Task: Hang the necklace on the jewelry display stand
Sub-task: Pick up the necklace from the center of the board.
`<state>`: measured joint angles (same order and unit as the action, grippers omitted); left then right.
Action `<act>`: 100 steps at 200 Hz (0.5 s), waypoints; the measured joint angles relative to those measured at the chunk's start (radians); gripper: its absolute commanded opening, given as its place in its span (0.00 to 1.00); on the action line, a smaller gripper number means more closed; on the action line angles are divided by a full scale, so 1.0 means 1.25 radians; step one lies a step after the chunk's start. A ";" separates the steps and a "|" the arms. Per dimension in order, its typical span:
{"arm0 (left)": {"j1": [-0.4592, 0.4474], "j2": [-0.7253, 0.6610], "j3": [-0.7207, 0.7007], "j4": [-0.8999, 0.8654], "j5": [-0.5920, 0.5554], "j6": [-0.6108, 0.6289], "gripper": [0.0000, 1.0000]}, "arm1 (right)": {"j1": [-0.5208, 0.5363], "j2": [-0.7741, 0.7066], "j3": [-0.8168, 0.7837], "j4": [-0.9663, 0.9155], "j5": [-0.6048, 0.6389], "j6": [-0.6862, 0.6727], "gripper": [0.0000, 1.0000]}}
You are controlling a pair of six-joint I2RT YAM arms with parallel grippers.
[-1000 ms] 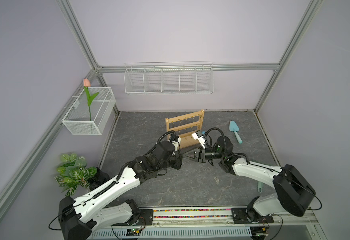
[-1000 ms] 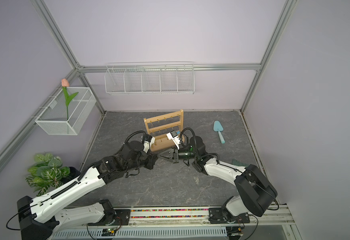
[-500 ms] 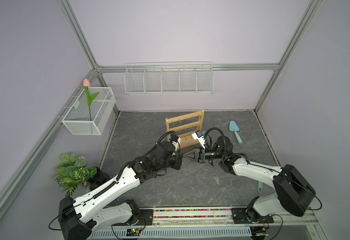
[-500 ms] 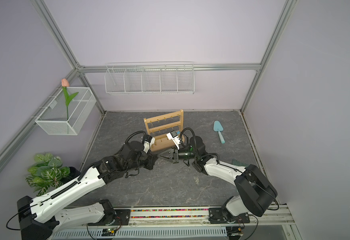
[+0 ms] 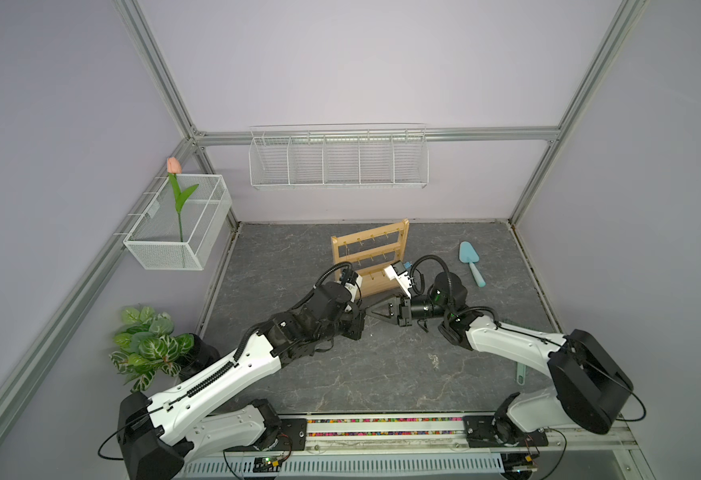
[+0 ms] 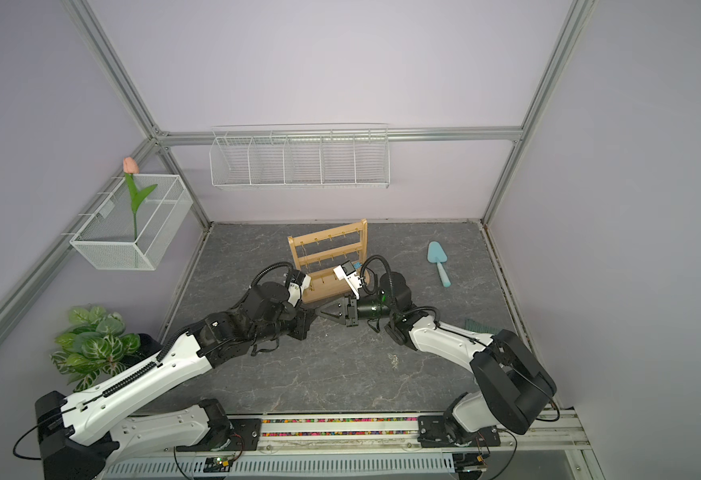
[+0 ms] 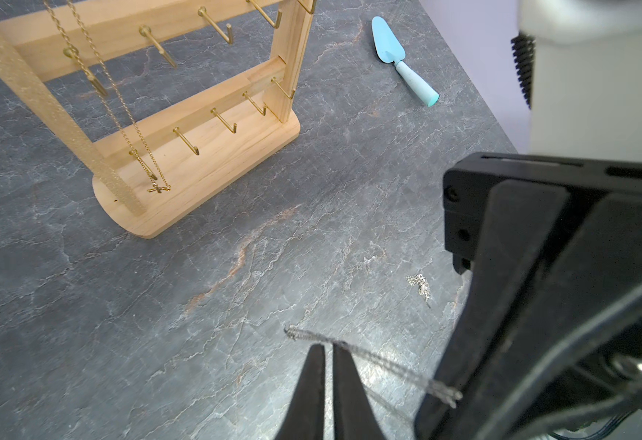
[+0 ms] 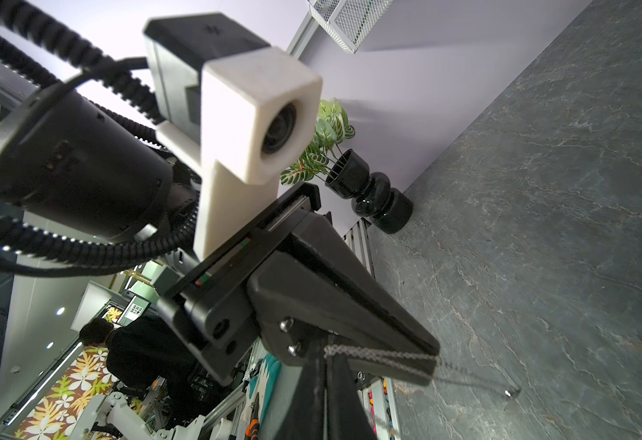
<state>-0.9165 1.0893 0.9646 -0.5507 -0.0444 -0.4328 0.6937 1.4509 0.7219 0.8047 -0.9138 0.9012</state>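
- While they hover close together above the table (image 5: 382, 374), your left gripper (image 7: 329, 348) and right gripper (image 8: 327, 356) each pinch the silver necklace (image 8: 384, 355).
- You see the necklace stretched between their tips, one end dangling free.
- Your stand (image 7: 205, 179) sits upright just behind them, a gold chain (image 7: 158, 187) hanging on it.

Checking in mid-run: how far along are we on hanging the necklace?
Done: the silver necklace is picked up. In hand: left claw and right claw are both shut on it, chain stretched between them, near the jewelry display stand. Remaining: lift it and loop it over a free hook; none holds it yet. The gold chain hanging there is a separate piece.
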 measured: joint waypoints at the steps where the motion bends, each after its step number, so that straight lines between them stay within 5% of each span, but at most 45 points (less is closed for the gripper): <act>1: 0.000 0.000 0.000 0.000 0.000 0.000 0.11 | 0.000 0.000 0.000 0.000 0.000 0.000 0.07; 100: 0.000 0.000 -0.004 0.036 0.001 -0.006 0.15 | 0.002 0.000 0.000 0.037 0.001 0.021 0.07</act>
<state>-0.9165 1.0893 0.9596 -0.5060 -0.0433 -0.4408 0.6956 1.4513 0.7219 0.8505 -0.9131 0.9279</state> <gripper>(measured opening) 0.151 0.068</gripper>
